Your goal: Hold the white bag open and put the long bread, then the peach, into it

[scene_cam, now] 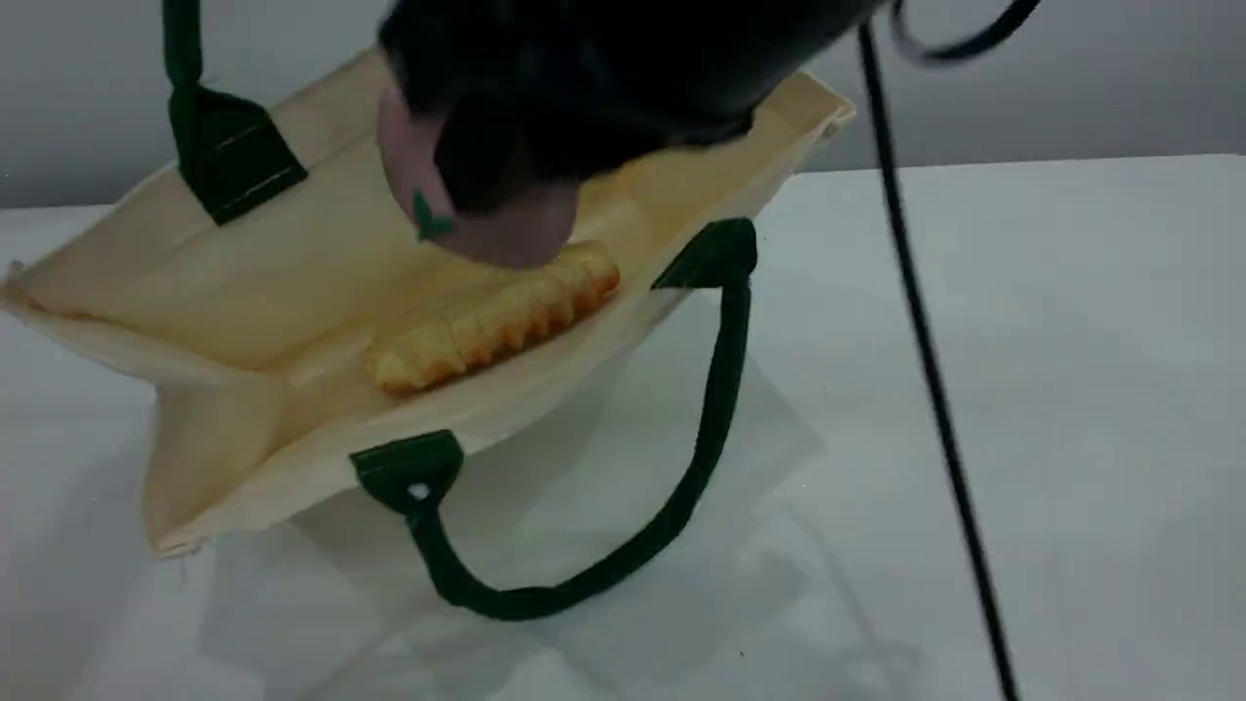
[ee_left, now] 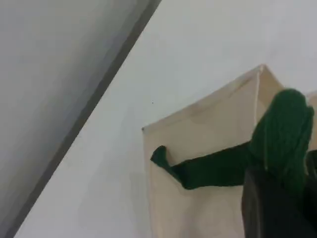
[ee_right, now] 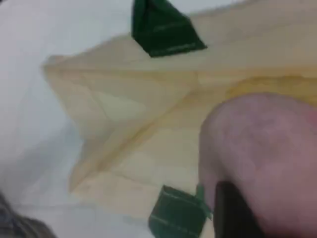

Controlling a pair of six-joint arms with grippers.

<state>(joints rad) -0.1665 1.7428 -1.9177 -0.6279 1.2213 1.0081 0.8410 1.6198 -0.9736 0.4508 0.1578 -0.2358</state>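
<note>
The white bag [scene_cam: 224, 282] lies with its mouth held open toward the scene camera. Inside it the long bread [scene_cam: 496, 321] rests on the lower wall. My right gripper [scene_cam: 477, 180] is shut on the pink peach [scene_cam: 506, 234], which hangs in the bag's mouth just above the bread's far end. In the right wrist view the peach [ee_right: 262, 148] fills the lower right beside one dark finger [ee_right: 233, 210]. The far green handle [scene_cam: 180, 49] runs up out of the scene view. In the left wrist view my left gripper [ee_left: 277, 181] is shut on that green strap [ee_left: 282, 134] above the bag [ee_left: 208, 139].
The bag's near green handle [scene_cam: 720, 389] droops in a loop onto the white table [scene_cam: 1071, 389]. A black cable [scene_cam: 925, 341] hangs down across the right side of the scene view. A grey wall stands behind the table.
</note>
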